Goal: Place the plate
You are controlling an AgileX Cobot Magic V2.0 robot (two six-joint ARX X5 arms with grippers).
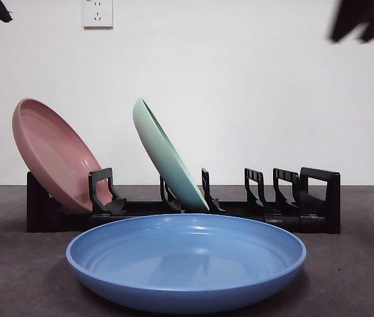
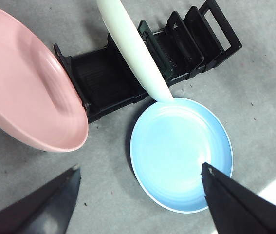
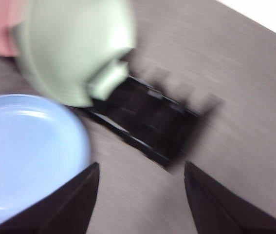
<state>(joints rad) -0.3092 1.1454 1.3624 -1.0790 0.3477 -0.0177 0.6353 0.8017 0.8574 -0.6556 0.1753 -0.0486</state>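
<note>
On the dark grey table [image 1: 15, 277] before a bare white wall with a socket [image 1: 97, 12], the blue plate [image 1: 187, 264] lies flat just in front of the black rack [image 1: 305, 198] holding the pink plate [image 1: 51, 155] and the green plate [image 1: 167, 155], while the left gripper [image 2: 140, 195] and the right gripper [image 3: 140, 195] both hang above with jaws apart, holding nothing.

The rack [image 1: 187, 201] holds a pink plate [image 1: 51, 155] in its end slot and a green plate [image 1: 167, 158] in a middle slot, both tilted the same way. The slots between them stand open, as do those on the green plate's far side, bounded by upright dividers [image 1: 272, 188]. A blue plate [image 1: 187, 261] lies flat on the table [image 1: 358, 264] just in front of the rack, blocking low frontal access. Space above the rack is open.
</note>
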